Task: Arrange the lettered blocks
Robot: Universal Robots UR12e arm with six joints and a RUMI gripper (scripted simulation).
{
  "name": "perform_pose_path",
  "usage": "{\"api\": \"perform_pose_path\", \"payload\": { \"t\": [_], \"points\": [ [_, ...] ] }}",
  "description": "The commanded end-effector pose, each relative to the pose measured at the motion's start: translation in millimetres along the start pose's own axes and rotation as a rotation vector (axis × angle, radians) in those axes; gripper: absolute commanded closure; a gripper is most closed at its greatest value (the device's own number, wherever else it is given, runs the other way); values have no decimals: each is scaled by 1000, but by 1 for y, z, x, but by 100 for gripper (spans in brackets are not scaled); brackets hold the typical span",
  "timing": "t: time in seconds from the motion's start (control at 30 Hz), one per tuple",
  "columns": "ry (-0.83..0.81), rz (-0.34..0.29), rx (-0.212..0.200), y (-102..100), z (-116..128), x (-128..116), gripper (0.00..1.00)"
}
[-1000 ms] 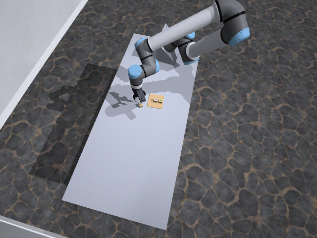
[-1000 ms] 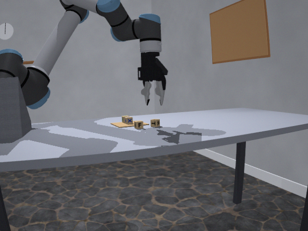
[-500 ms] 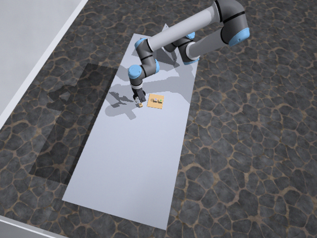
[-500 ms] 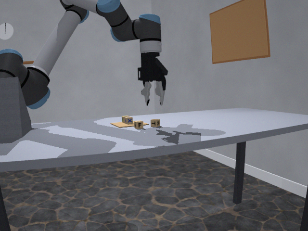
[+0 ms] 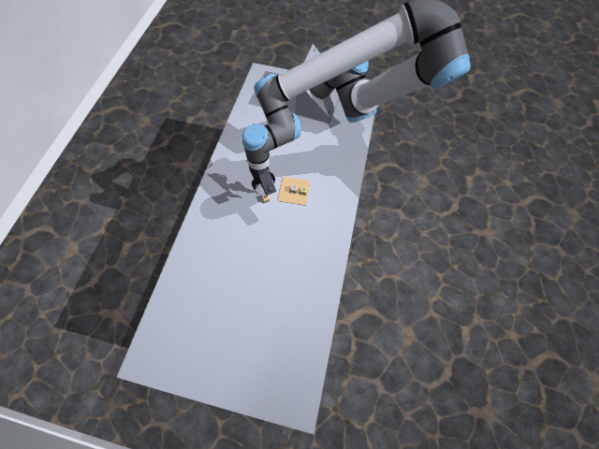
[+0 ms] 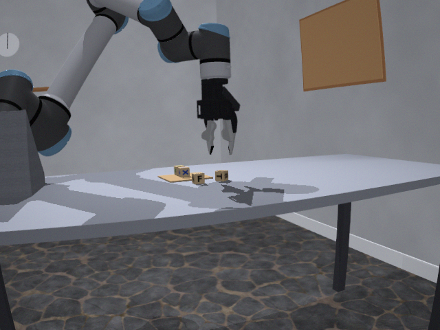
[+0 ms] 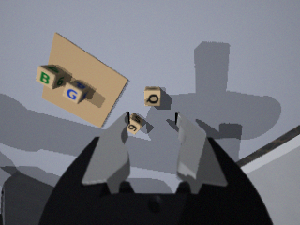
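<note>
A tan mat (image 7: 84, 80) lies on the grey table. Two blocks stand on it side by side, one with a green B on top (image 7: 49, 77) and one with a blue G on top (image 7: 75, 92). Off the mat, a block with a black Q on top (image 7: 153, 97) sits on the table. A block showing a digit like 6 or 9 (image 7: 135, 123) sits near the mat's corner. My gripper (image 7: 152, 112) (image 6: 220, 152) hangs well above these two loose blocks. Its fingers are apart with nothing between them. In the top view the gripper (image 5: 263, 185) hides one loose block.
The mat (image 5: 289, 190) lies near the robot's end of the long table. The robot's base (image 6: 17, 156) stands at that end. The loose blocks show in the exterior view (image 6: 197, 177) (image 6: 221, 175), right of the mat.
</note>
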State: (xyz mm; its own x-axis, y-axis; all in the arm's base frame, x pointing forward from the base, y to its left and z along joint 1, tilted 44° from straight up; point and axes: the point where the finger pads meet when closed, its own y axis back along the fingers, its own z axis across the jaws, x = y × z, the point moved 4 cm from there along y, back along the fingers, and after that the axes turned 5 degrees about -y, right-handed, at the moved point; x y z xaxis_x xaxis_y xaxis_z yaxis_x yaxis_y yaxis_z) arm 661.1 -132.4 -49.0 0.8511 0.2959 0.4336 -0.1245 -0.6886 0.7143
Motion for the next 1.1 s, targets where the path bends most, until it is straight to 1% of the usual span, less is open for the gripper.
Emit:
{"api": "perform_pose_path", "payload": {
  "t": [0.0, 0.67, 1.07],
  "points": [
    [0, 1, -1, -6, 1, 0, 60],
    [0, 1, -1, -32, 1, 0, 60],
    [0, 1, -1, -38, 1, 0, 60]
  ]
}}
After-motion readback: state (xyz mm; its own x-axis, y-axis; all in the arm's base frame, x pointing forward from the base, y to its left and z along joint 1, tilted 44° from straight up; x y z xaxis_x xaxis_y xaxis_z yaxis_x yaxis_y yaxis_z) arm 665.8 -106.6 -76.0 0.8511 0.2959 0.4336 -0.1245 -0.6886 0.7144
